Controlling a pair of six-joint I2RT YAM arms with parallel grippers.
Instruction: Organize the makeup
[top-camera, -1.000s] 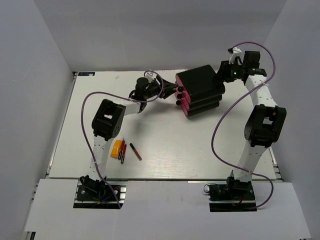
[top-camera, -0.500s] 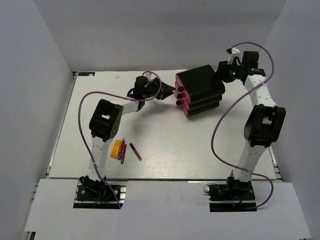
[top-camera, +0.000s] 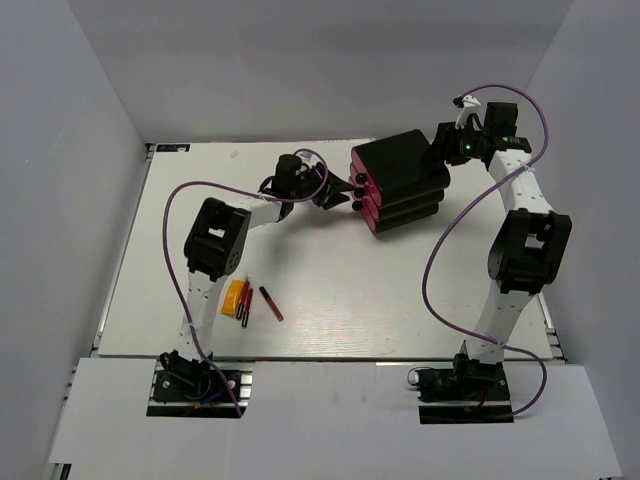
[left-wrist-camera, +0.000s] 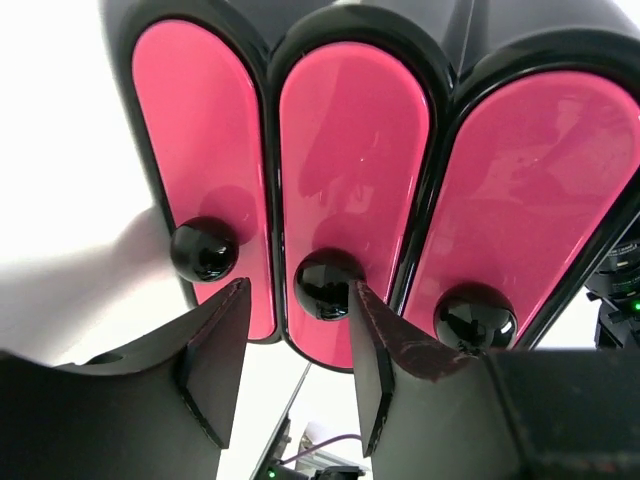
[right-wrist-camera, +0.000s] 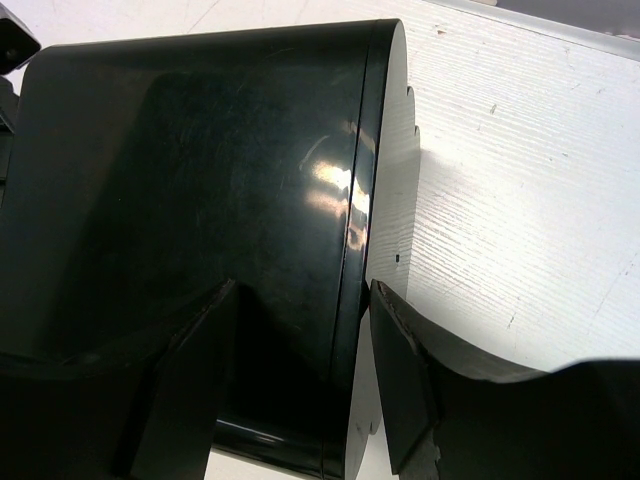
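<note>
Since the earlier picture, the left gripper (left-wrist-camera: 298, 300) has come down a little, right up to the black box (top-camera: 400, 165). The box and the right gripper (right-wrist-camera: 303, 290) have not moved.

The left jaws are partly open, 1 on each side of the middle knob (left-wrist-camera: 327, 284). They are not yet squeezing it. The right jaws are apart at the back corner of the box. I cannot tell if they press on it.

I think the job now is to open the middle drawer (left-wrist-camera: 350, 170). Next, the left jaws need to pinch that knob and pull toward 9 o'clock, while the box stays put.

The makeup still waits at 8 o'clock on the table (top-camera: 330, 320): an orange tube (top-camera: 234, 298) and three red pencils (top-camera: 271, 303), well apart from the box.

The box sits near the far edge at 1 o'clock. Bare table lies at 6 o'clock from it, so there is room to pull.
</note>
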